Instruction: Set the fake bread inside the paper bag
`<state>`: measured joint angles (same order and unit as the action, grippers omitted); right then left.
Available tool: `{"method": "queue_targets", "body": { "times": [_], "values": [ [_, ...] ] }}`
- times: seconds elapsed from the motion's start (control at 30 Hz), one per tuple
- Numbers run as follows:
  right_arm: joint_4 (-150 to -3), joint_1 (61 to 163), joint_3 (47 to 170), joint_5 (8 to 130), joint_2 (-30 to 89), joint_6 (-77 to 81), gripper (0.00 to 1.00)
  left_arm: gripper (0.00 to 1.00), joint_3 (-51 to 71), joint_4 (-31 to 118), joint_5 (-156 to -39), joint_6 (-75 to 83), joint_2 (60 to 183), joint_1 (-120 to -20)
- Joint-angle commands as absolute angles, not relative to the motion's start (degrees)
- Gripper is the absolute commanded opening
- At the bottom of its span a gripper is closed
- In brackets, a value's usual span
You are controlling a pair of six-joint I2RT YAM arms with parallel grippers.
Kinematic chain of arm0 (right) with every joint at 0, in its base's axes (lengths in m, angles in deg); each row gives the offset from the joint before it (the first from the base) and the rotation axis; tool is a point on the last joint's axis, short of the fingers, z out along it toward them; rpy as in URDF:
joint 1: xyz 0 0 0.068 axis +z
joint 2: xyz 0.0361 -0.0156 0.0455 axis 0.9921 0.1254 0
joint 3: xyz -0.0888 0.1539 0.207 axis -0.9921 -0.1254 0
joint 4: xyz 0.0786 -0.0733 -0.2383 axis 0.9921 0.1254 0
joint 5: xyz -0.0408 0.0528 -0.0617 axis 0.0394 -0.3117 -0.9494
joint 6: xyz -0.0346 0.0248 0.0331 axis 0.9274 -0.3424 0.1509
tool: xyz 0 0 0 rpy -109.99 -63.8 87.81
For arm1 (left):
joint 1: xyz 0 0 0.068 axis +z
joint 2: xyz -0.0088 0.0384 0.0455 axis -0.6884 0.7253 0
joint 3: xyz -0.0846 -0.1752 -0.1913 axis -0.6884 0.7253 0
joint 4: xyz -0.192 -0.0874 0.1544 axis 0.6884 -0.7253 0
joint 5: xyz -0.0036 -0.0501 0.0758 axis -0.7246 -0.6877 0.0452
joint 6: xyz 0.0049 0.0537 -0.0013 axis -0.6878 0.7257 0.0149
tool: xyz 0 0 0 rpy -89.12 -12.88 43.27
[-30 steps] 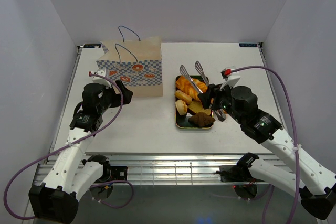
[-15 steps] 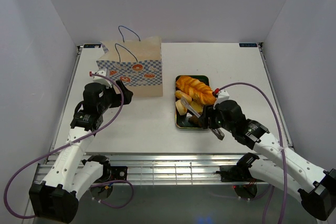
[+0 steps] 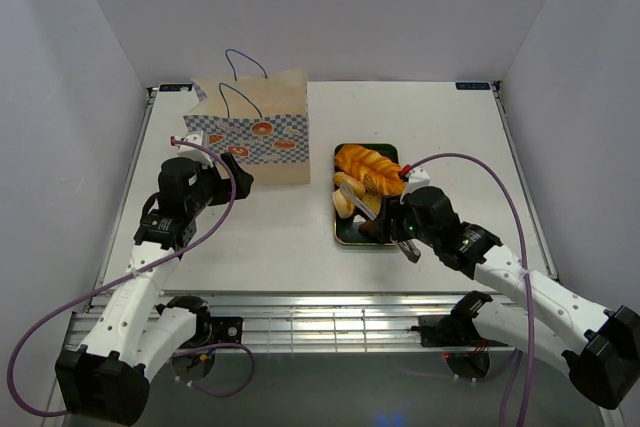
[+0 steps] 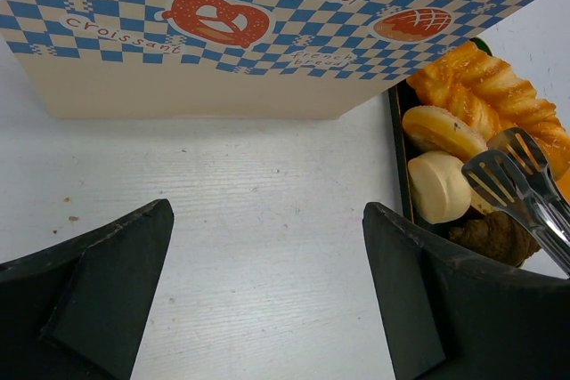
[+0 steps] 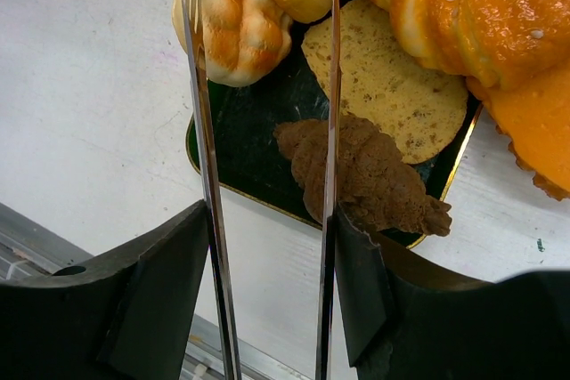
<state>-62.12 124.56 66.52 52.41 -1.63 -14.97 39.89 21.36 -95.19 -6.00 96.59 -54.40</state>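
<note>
The right claw is pinching slim metal tongs over the dark green tray, where glossy toy breads are lying, right of the tan checkered paper bag. The left claw is hanging spread. The blades should be straddling one bread squarely before squeezing.

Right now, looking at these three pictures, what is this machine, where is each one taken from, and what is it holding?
It is two robot arms bolted to a table. One picture looks down from above; the other two come from a camera on each wrist, its own dark fingers in view. The paper bag stands on the left. A dark green tray holds the fake bread. The right gripper grips metal tongs, held out over the tray. The left gripper is open and empty.
</note>
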Motion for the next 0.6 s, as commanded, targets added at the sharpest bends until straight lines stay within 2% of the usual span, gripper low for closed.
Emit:
{"method": "queue_targets", "body": {
  "times": [0.0, 0.13, 0.57],
  "values": [
    [-66.13, 124.55, 68.6, 51.19, -0.67, -14.49, 0.61, 0.98, 37.59, 21.49, -95.65, -5.8, 95.74, -54.49],
    [-66.4, 124.55, 69.74, 51.63, 0.12, -14.58, 0.61, 0.95, 37.5, 21.49, -96.0, -5.71, 95.74, -54.49],
    [-64.55, 124.55, 73.7, 50.49, -1.9, -13.61, 0.61, 0.98, 37.5, 21.4, -95.21, -5.89, 95.3, -54.49]
  ]
}}
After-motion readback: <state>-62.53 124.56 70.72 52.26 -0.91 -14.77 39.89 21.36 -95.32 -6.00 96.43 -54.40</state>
